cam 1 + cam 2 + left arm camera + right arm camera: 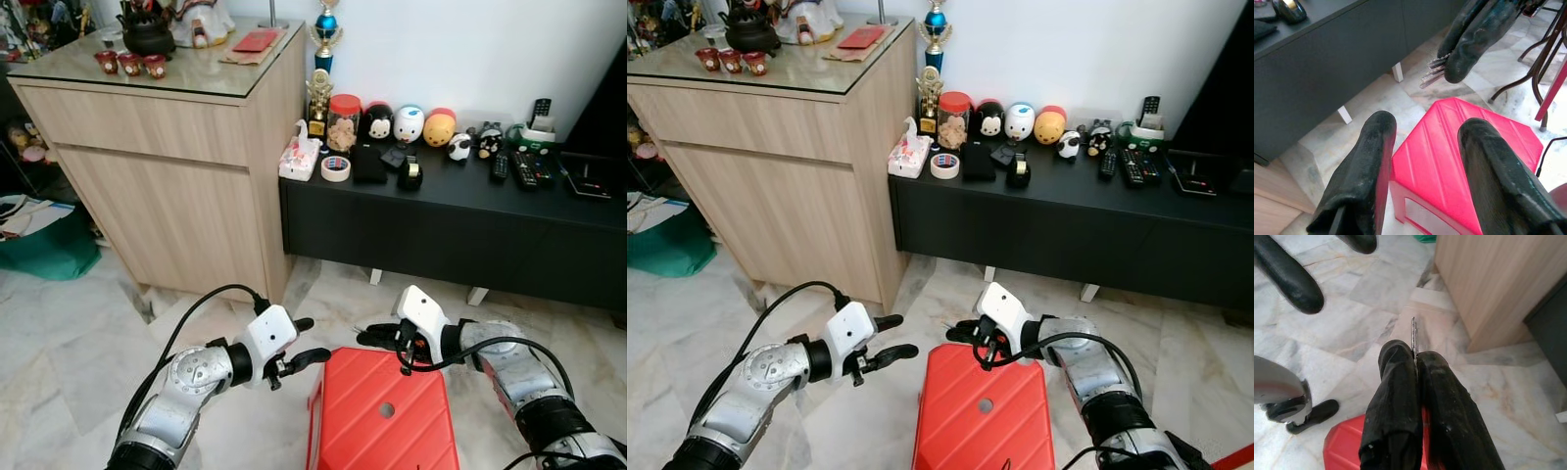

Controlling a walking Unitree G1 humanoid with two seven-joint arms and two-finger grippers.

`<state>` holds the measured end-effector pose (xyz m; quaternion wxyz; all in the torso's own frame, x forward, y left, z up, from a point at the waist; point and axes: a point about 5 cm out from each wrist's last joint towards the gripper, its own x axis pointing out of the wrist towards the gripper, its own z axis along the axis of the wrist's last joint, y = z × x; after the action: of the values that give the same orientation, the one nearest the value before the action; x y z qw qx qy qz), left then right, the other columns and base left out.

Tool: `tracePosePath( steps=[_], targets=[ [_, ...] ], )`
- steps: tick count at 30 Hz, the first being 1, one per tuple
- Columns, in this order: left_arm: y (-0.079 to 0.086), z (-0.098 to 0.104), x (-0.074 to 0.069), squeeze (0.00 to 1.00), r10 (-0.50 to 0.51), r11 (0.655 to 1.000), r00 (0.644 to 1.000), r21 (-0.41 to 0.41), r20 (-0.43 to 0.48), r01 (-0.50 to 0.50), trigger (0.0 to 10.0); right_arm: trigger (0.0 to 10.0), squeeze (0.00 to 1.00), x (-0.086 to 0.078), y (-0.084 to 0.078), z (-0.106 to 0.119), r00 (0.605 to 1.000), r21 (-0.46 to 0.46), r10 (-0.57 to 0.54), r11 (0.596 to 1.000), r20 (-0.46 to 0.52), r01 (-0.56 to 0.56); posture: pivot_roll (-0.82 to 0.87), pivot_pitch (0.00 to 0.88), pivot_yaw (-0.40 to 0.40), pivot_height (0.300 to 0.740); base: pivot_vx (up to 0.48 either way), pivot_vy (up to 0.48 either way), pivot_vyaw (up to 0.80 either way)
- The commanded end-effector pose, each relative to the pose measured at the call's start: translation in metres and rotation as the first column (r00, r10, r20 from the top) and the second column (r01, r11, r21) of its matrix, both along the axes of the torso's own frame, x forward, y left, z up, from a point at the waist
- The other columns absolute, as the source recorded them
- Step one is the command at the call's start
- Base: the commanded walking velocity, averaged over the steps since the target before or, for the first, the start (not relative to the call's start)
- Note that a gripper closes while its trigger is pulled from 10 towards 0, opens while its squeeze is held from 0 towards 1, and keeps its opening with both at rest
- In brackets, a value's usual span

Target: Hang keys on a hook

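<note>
Metal keys (1413, 335) pinched flat in right gripper (1415, 355) jaws, ribbed red stool (384, 411) — marble floor (69, 333)

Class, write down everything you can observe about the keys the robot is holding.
The keys are a small bunch of thin, silvery metal blades with toothed edges. They are pinched between the shut black fingers of the right gripper, their tips jutting out past the fingertips. In the right wrist view one blade shows edge-on as a narrow sliver. They hang in the air above the red stool, touching nothing but the fingers. Any ring or fob is hidden in the grip.
</note>
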<state>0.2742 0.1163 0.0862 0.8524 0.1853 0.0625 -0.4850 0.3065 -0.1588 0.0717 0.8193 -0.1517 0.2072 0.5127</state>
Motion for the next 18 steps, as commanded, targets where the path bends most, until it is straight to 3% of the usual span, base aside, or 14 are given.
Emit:
tracePosePath(
  steps=[1,2,8,16,18],
  targets=[
    [-0.003,0.007,0.002,0.00,-0.026,1.000,0.999,0.015,0.023,0.025,10.0,10.0,0.00,-0.003,0.002,0.003,0.999,0.004,0.046,0.999,0.009,-0.046,0.02,0.000,-0.049,0.740,0.000,0.000,0.00],
    [-0.004,0.006,0.002,0.00,-0.024,0.999,0.999,0.024,0.027,0.024,10.0,10.0,0.00,-0.009,0.003,0.002,0.992,-0.050,0.124,0.991,-0.008,-0.125,0.02,0.000,-0.048,0.740,0.000,0.000,0.00],
    [-0.007,0.007,0.001,0.00,-0.057,0.997,0.998,0.043,0.018,0.056,10.0,10.0,0.00,-0.014,0.005,0.000,0.969,-0.152,0.247,0.957,-0.031,-0.248,0.02,0.000,-0.052,0.740,0.000,0.000,0.00],
    [-0.009,0.006,0.000,0.00,-0.087,0.994,0.996,0.062,0.001,0.087,10.0,10.0,0.00,-0.011,0.009,0.003,0.959,-0.173,0.283,0.944,-0.018,-0.282,0.02,0.000,-0.052,0.740,0.000,0.000,0.00],
    [-0.009,0.005,-0.005,0.00,-0.133,0.986,0.991,0.098,-0.021,0.135,10.0,10.0,0.00,-0.008,0.013,0.008,0.955,-0.165,0.297,0.942,0.003,-0.293,0.02,0.000,-0.053,0.740,0.000,0.000,0.00]
  ],
)
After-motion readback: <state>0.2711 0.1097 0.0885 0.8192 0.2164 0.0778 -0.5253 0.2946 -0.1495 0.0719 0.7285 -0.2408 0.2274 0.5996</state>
